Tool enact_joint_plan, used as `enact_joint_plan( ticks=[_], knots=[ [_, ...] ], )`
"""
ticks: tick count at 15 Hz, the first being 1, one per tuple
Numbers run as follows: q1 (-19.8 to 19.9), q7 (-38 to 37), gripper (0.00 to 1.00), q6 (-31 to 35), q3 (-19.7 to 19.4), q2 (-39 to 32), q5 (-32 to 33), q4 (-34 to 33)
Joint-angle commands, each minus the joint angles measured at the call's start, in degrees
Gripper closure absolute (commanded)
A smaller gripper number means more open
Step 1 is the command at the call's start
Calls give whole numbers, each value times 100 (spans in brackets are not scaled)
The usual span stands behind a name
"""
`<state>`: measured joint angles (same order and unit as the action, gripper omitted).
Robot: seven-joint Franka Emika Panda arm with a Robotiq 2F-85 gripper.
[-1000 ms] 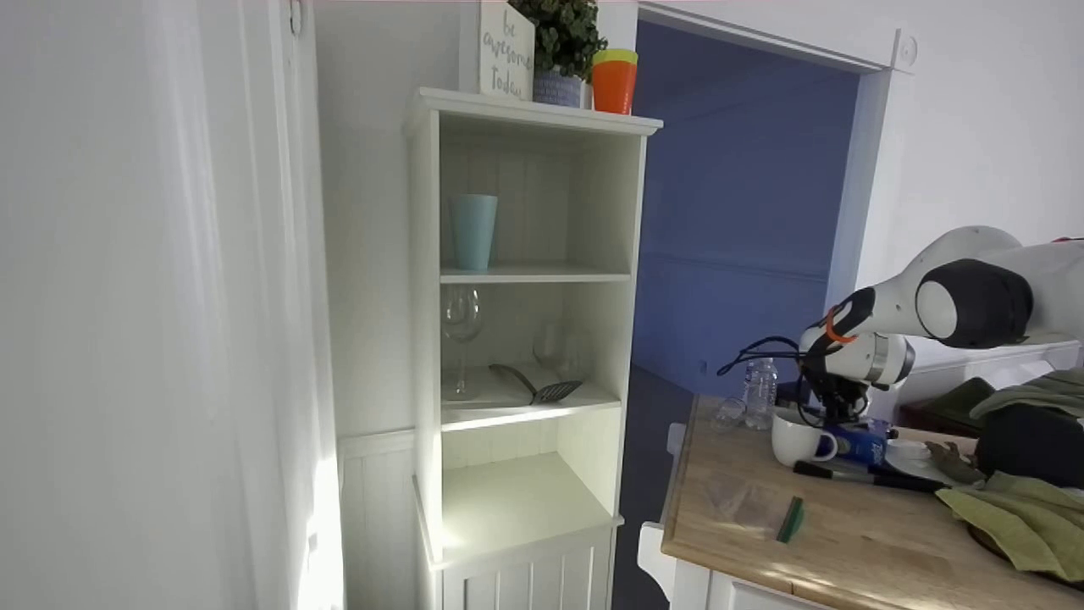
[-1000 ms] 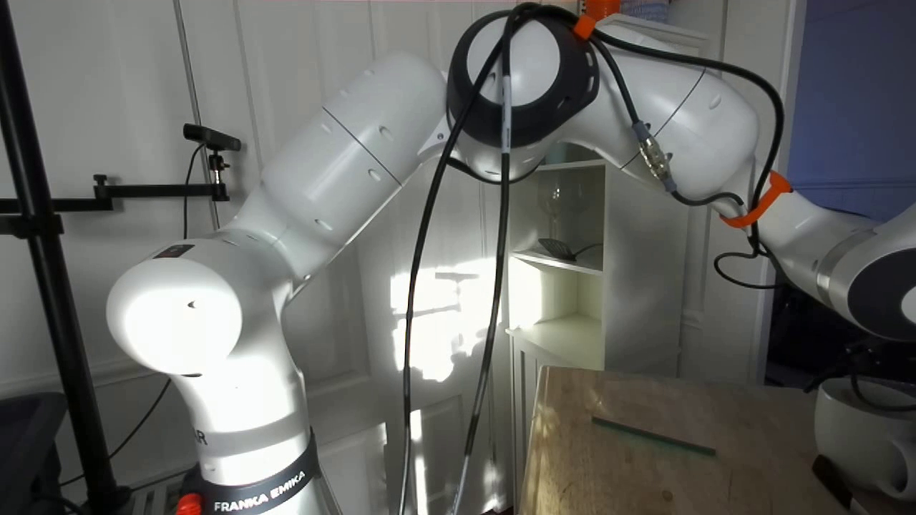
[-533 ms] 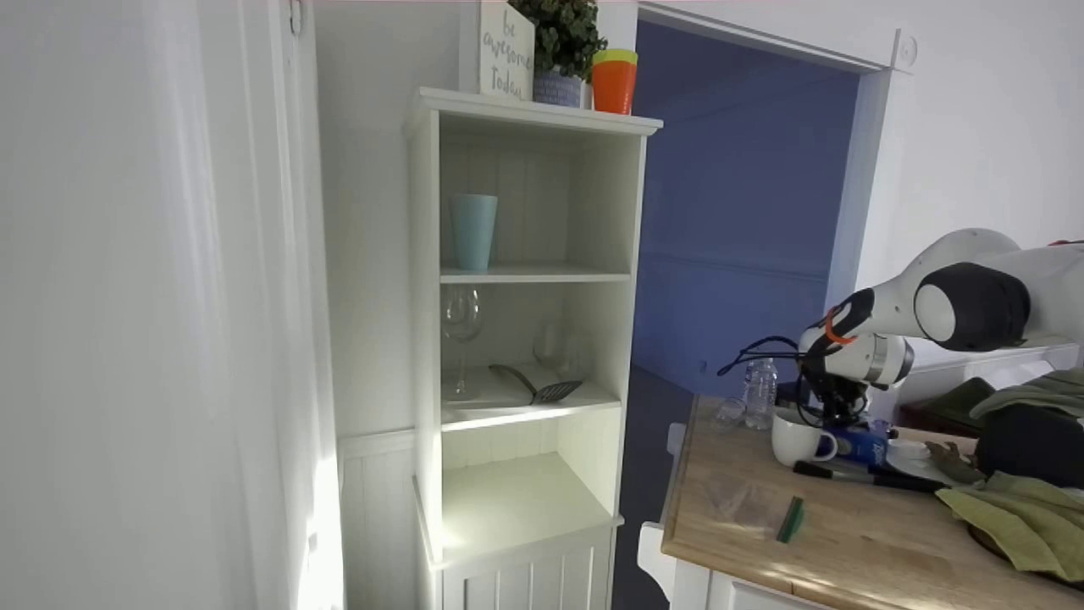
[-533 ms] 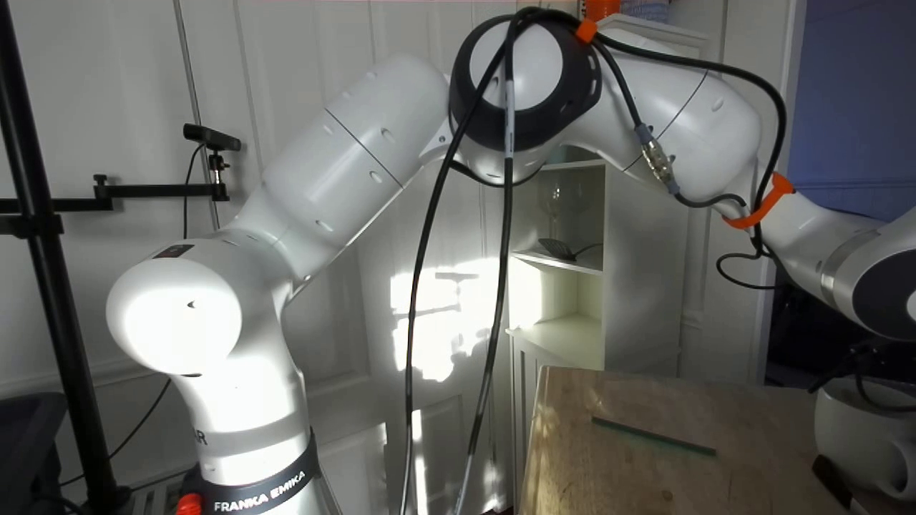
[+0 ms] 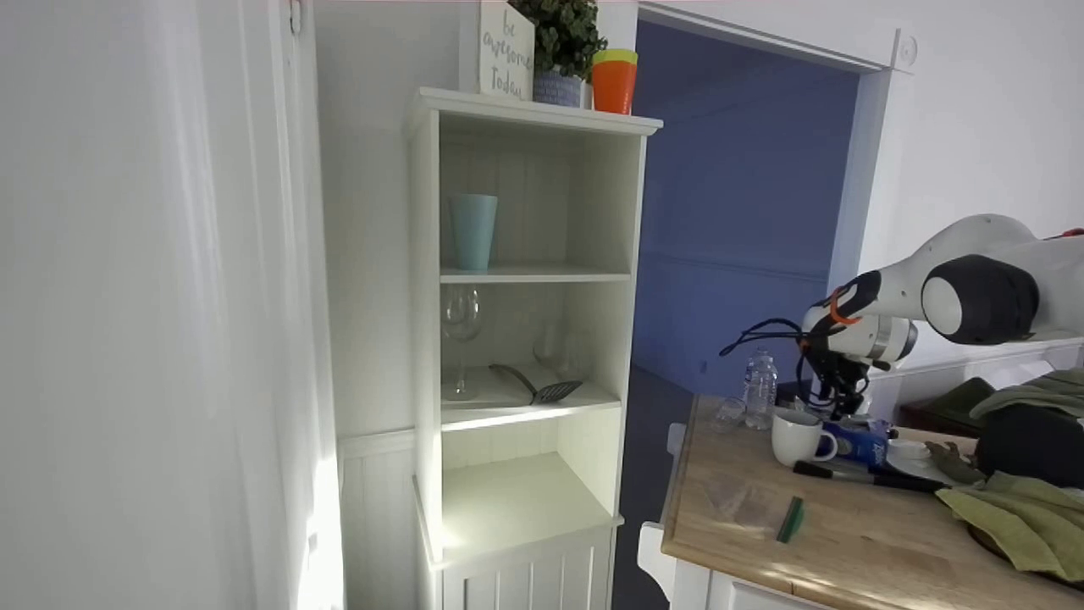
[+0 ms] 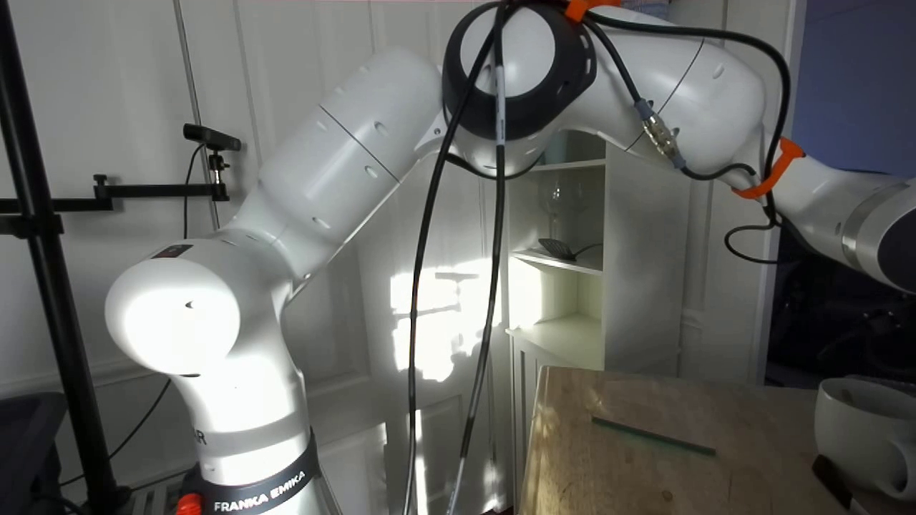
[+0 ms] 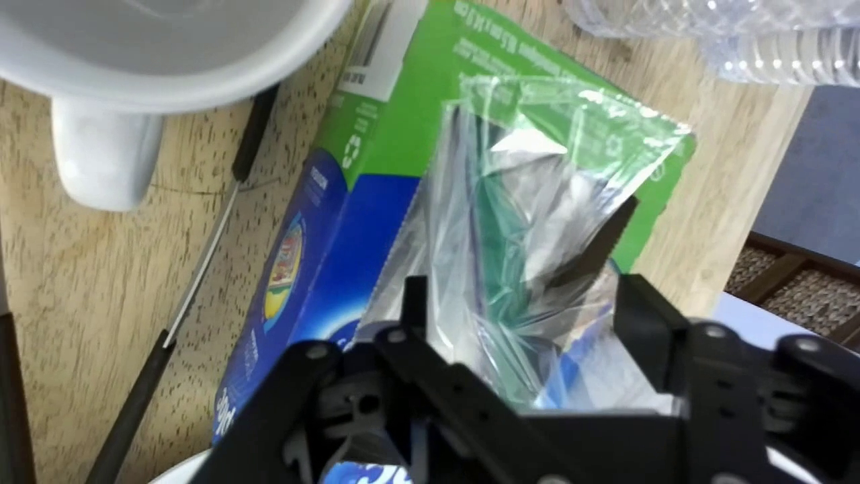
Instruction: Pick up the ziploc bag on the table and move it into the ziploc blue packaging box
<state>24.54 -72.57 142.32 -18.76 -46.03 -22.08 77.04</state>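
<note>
On the table [image 5: 881, 529]: mug [image 5: 793, 439] beside box [image 5: 860, 447], upright bottle [image 5: 760, 395], flat green-edged bag [image 5: 790, 519] and black-handled tool [image 7: 138, 403]

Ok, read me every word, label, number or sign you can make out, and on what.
"be awesome today": white sign atop the cabinet.
"FRANKA EMIKA": robot's base; lettering above it is cut off.
Blue and green box: print on the green panel is too blurred to read surely; white lettering on the blue side is only partly visible.
Dark label on the arm: too small.

The box [image 7: 366, 225] is blue and green; mug [image 5: 794, 439] white; table [image 5: 860, 534] tan; gripper [image 7: 524, 301] black.
</note>
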Motion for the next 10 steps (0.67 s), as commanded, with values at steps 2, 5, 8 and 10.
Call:
enact_joint_plan(
  ticks=[2, 5, 8, 10],
  knots=[
    [83, -110, 66, -415, 16, 69, 178, -147],
    [135, -96, 87, -577, 50, 51, 151, -249],
    [215, -49, 100, -757, 130, -43, 88, -379],
    [260, -15, 100, -793, 181, -128, 59, -438]
  ],
)
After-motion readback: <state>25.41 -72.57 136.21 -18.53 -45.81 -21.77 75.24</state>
